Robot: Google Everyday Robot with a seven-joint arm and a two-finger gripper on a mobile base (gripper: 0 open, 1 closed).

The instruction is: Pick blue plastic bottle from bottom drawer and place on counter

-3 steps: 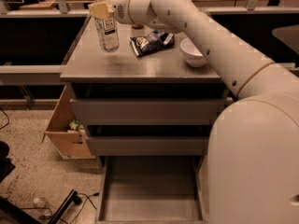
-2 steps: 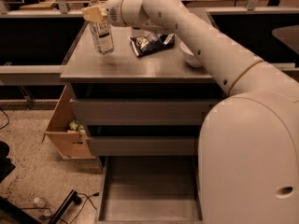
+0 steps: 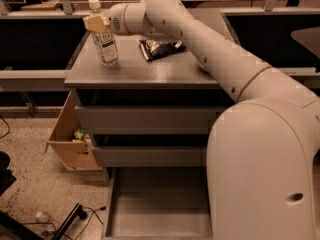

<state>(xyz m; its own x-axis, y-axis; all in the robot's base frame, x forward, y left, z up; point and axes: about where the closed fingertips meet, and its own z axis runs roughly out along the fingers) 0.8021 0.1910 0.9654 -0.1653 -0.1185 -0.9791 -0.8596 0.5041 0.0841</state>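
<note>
The robot's two-finger gripper [image 3: 98,23] looks clamped sideways round the shoulder of the clear slim plastic bottle [image 3: 107,44], which stands upright, base down, on the smooth grey counter [image 3: 165,71] near its left edge, so probably just a release left.

Smooth cream-white arm [image 3: 200,39], rounded throughout
Bulky glossy shell [image 3: 260,174] at lower right bears one small dark hole [image 3: 295,197]; a thin tan band [image 3: 254,79] rings the arm; pale yellowish gripper [image 3: 97,23] at upper left.
</note>
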